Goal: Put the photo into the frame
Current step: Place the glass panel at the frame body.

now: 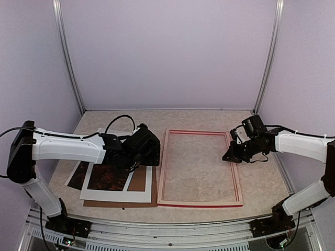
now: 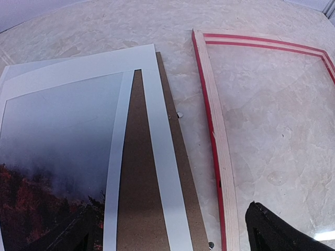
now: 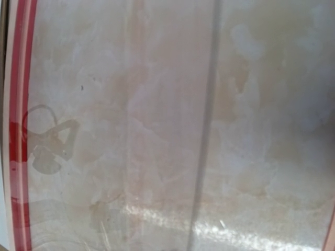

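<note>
- On the table [image 1: 261, 183], right of centre, the frame [image 1: 163, 167] lies flat with its pale wood side up; the tabletop shows through its opening.
- To its left and apart from it, the photo [image 1: 107, 178] lies partly under the white mat board [image 1: 142, 188], askew to the window, red foliage end nearest the arms.
- The brown backing board [image 1: 138, 180] lies beneath both.
- The left gripper [image 1: 133, 163] hangs over the mat board, fingers [image 2: 277, 232] spread wide, holding nothing.
- The right gripper [image 1: 228, 157] is at the frame's right rail, jaws pressed together; contact cannot be told.
</note>
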You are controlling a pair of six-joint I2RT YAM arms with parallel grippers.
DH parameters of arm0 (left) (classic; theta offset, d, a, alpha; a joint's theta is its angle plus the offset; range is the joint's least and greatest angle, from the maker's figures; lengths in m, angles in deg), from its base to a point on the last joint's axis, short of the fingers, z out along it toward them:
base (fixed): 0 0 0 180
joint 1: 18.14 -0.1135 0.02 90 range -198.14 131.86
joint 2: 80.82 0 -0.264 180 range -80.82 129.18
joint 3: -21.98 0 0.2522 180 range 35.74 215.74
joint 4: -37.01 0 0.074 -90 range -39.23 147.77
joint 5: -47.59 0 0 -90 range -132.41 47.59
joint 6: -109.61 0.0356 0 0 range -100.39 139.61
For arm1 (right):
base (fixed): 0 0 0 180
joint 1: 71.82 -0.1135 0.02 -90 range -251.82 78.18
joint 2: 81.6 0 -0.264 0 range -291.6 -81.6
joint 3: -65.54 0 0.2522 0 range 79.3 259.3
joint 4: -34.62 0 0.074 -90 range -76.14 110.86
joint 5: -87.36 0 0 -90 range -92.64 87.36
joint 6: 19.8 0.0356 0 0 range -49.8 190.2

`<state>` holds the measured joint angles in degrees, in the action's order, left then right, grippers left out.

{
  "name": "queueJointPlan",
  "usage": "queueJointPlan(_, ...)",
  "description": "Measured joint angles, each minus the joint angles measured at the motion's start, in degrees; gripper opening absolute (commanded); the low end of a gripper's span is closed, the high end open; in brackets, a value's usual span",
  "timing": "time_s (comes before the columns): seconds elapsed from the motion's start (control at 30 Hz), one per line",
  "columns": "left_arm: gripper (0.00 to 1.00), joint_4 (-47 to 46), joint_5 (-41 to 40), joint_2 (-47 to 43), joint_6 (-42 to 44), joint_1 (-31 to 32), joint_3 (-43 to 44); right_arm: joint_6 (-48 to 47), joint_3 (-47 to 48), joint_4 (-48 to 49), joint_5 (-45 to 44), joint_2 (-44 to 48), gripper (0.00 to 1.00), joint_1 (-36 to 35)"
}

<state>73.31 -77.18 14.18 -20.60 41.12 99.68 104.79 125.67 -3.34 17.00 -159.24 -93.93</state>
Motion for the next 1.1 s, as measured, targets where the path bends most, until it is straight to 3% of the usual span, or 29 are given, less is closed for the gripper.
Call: queueJointPlan(1.1,0.99,0.1,-0.2,0.0,0.0,0.3,0.0,1.7,-0.8,1.2,-0.4,0.3,0.00,-1.2)
